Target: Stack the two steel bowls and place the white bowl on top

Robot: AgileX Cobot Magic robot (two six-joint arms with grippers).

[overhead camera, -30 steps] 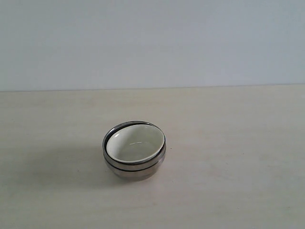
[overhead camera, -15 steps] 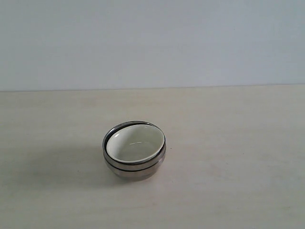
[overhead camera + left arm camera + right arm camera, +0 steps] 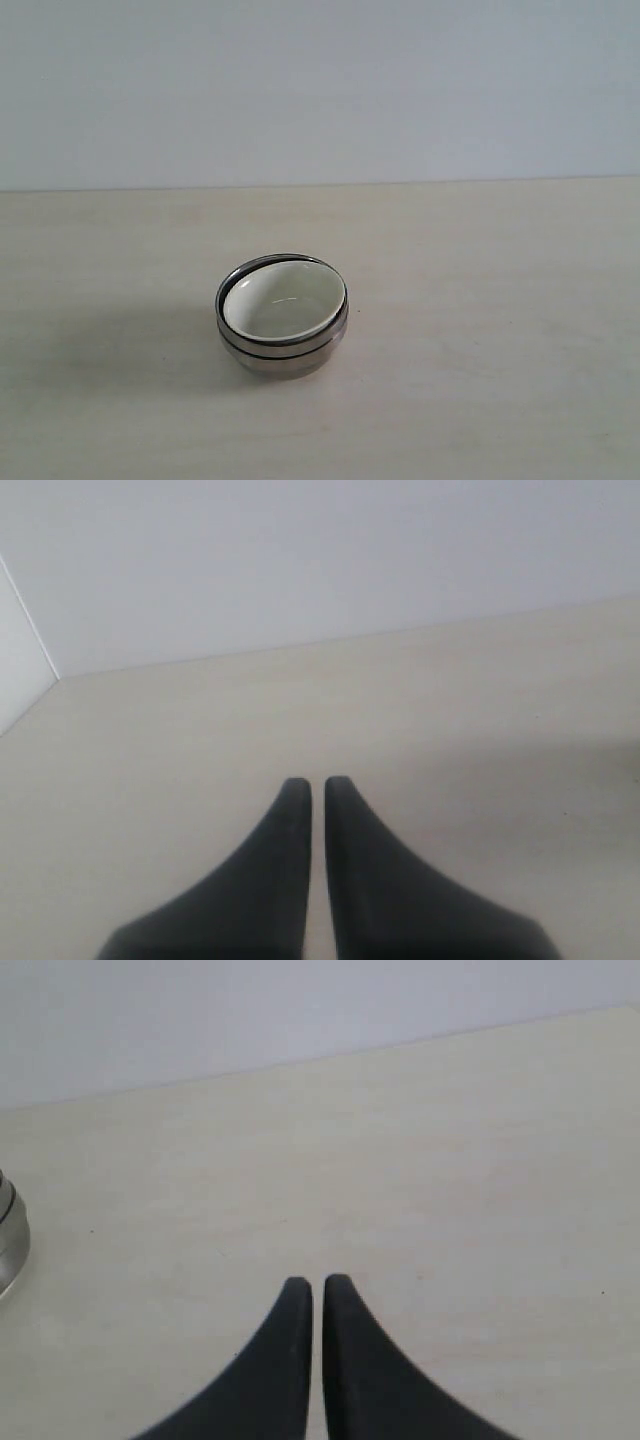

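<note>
Stacking looks finished for you: the two shiny round steel bowls (image 3: 283, 350) sit nested on the pale wooden table (image 3: 480, 300), the glossy white ceramic bowl (image 3: 285, 305) resting slightly tilted inside them, while your left gripper (image 3: 317, 785) and right gripper (image 3: 317, 1285) are pressed together, empty, apart from the stack.
</note>
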